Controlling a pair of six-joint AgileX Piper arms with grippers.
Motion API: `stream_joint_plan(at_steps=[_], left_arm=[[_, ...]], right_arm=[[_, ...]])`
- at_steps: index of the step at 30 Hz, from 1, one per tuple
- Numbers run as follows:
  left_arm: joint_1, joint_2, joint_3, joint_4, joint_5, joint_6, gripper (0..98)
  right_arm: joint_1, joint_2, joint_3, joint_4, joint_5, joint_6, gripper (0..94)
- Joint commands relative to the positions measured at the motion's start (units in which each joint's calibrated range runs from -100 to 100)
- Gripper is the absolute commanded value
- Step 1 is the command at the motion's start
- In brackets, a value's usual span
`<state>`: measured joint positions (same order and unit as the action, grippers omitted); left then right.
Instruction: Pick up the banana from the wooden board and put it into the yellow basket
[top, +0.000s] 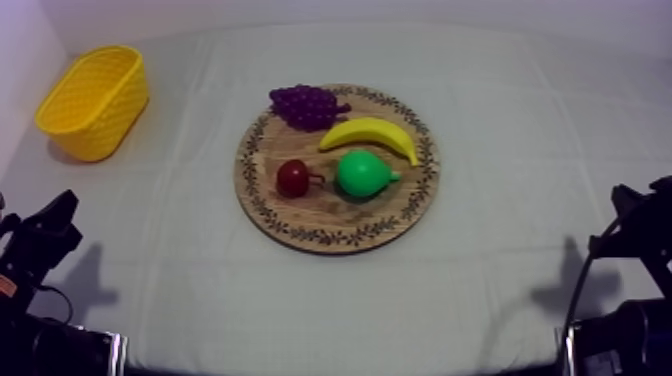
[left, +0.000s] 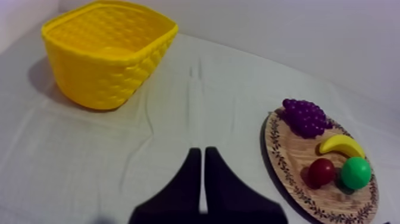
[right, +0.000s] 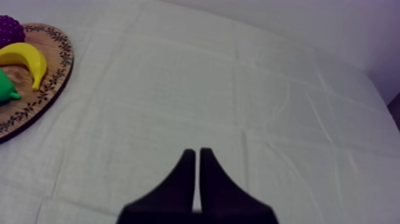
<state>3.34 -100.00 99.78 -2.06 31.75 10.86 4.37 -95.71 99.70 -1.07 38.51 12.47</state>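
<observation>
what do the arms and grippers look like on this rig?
All black. Left gripper and right gripper each have two flat fingers, broad at the base, tapering to narrow tips. From above, left arm and right arm read as dark angular shapes.

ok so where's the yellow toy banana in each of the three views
Top view: yellow toy banana on the round wooden board, between purple grapes and green pear.
Left wrist view: banana between grapes and pear.
Right wrist view: banana by the board's rim, between grapes and pear.
Shared landmark: the grapes.
</observation>
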Motion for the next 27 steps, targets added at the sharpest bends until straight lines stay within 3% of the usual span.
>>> stream_joint_plan(at_steps=[1,27], left_arm=[[0.02,0.0,0.0,0.04,0.02,-0.17,0.1],[-0.11,4.03,-4.08,0.08,0.02,-3.32,0.0]], right_arm=[[-0.01,-0.04,-0.03,0.02,0.04,0.01,0.6],[-0.01,-0.04,-0.03,0.02,0.04,0.01,0.6]])
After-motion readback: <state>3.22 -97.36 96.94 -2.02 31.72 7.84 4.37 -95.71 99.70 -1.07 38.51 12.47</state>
